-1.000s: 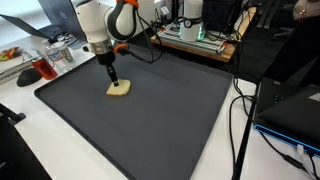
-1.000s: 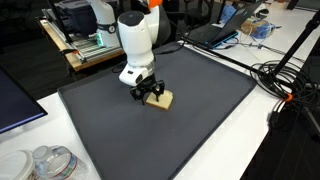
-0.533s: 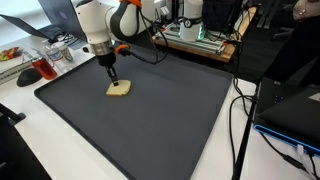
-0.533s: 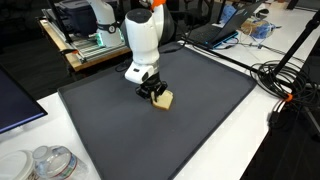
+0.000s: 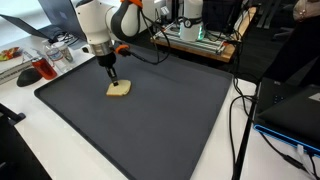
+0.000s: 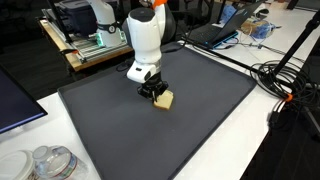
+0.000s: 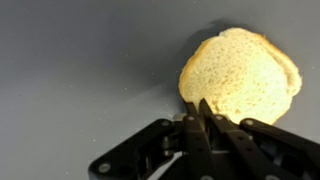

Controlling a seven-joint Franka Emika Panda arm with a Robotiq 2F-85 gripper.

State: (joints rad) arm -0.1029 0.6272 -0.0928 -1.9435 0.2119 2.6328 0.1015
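Observation:
A round slice of bread (image 7: 240, 75) lies flat on the dark mat (image 5: 150, 120); both exterior views show it (image 5: 119, 89) (image 6: 164, 99). My gripper (image 7: 197, 106) points straight down at the slice's near edge. Its two black fingers (image 7: 188, 125) are drawn together, and a thin sliver of the crust shows between the tips. In both exterior views the gripper (image 5: 113, 78) (image 6: 153, 90) stands low over the mat, touching the bread's side. The bread still rests on the mat.
A white table carries the mat. A red container and other containers (image 5: 40, 68) sit at one corner, plastic tubs (image 6: 45, 163) among them. Cables (image 6: 285, 85) and laptops (image 5: 295, 105) line the mat's side. Equipment racks (image 6: 90, 45) stand behind.
The fingers have closed from wide apart to nearly touching at the bread's edge. The arm shifted slightly towards the bread; the bread has barely moved.

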